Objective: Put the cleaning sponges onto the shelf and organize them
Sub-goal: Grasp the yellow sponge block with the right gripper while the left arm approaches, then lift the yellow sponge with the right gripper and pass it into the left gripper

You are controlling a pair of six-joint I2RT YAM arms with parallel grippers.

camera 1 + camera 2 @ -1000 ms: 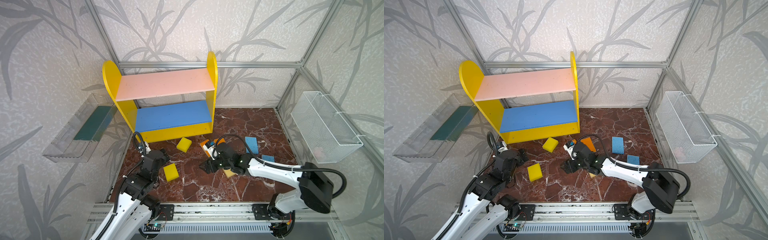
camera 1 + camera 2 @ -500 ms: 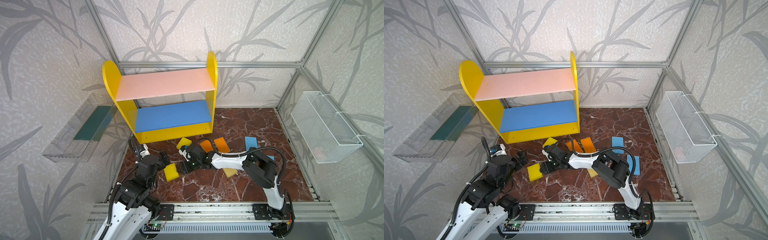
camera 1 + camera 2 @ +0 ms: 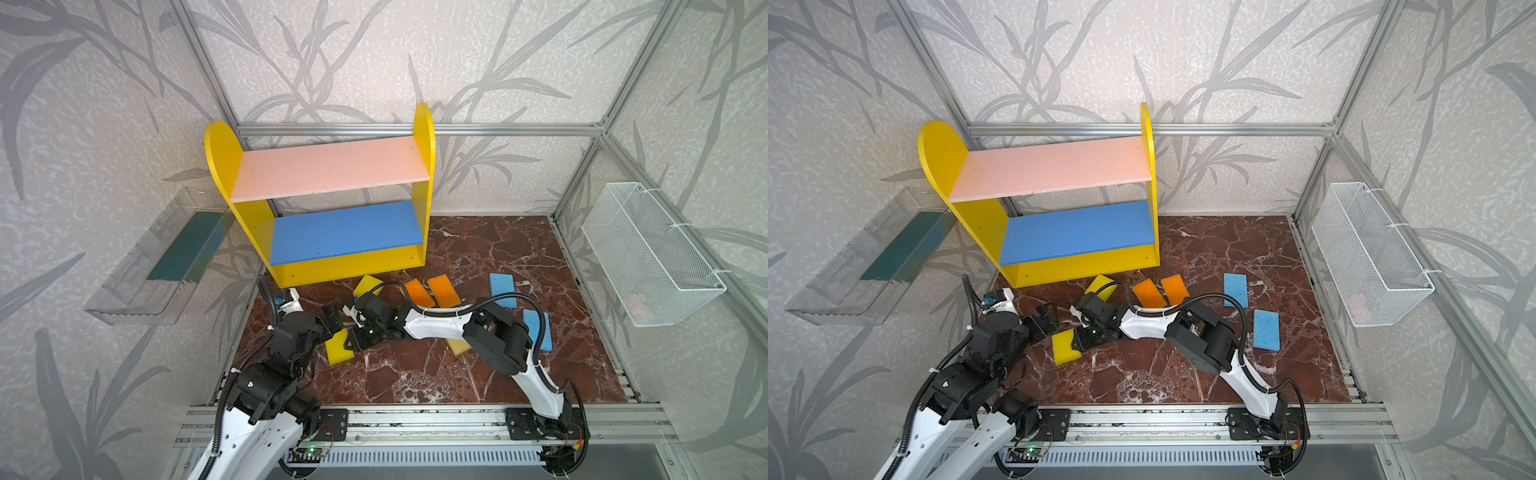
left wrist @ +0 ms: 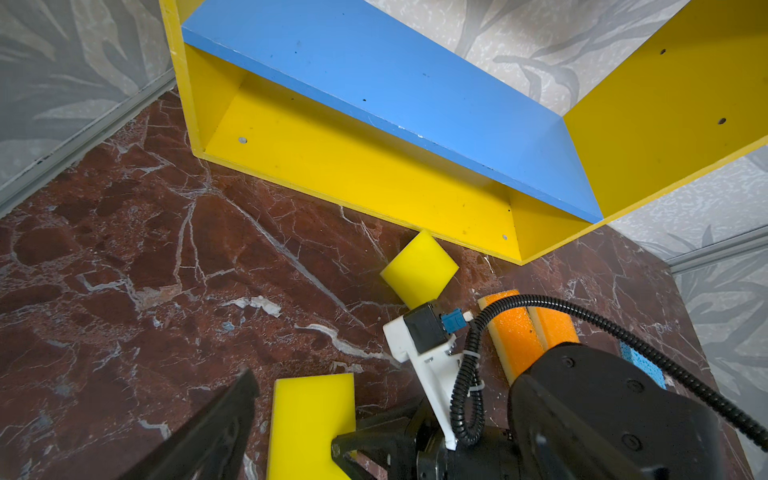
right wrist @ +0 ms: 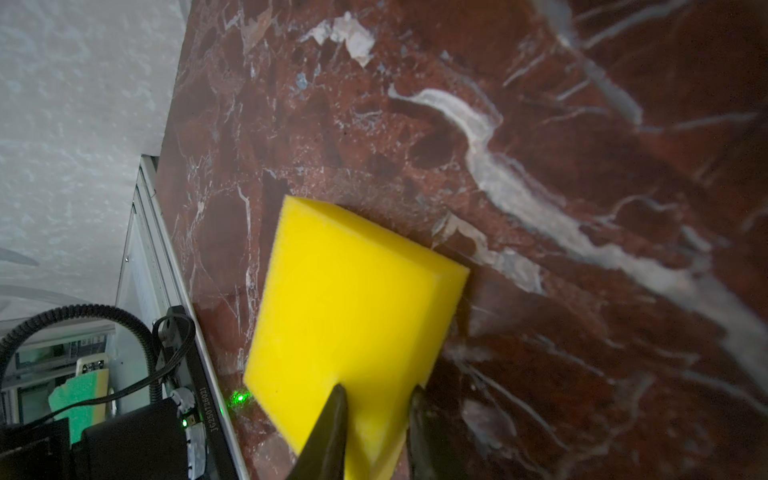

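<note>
Pinched at its right end between the narrowed jaws of the right gripper (image 3: 348, 340) (image 5: 377, 390): bright yellow sponge (image 3: 337, 351) (image 3: 1065, 347) (image 5: 353, 316), at or near the marble floor (image 3: 415, 374) at near left, in front of the shelf (image 3: 332, 266) and apart from it. Cannot tell whether lifted or flat on the floor.

Just left of it, left gripper (image 3: 331, 319) (image 3: 1044, 319), jaws spread wide, holding nothing.

Farther out: second bright yellow sponge (image 3: 368, 284) (image 4: 417, 270) close to the shelf base; two orange sponges (image 3: 417, 291) (image 3: 444, 289) side by side to its right; two light blue sponges (image 3: 502, 289) (image 3: 538, 328) well to the right.

Against a second ago: right gripper then near the middle by the orange sponges, jaws wider; now stretched across to the left and closed on the sponge. Sponge itself in nearly the same spot. Both orange sponges now uncovered, one earlier behind the arm. Left gripper barely shifted.

Hard to make out: pale yellow sponge (image 3: 457, 347) mostly under the right arm, only a corner showing. In the left wrist view both left fingers (image 4: 224, 415) visible, blurred, and the held sponge cut off by the frame edge.
</note>
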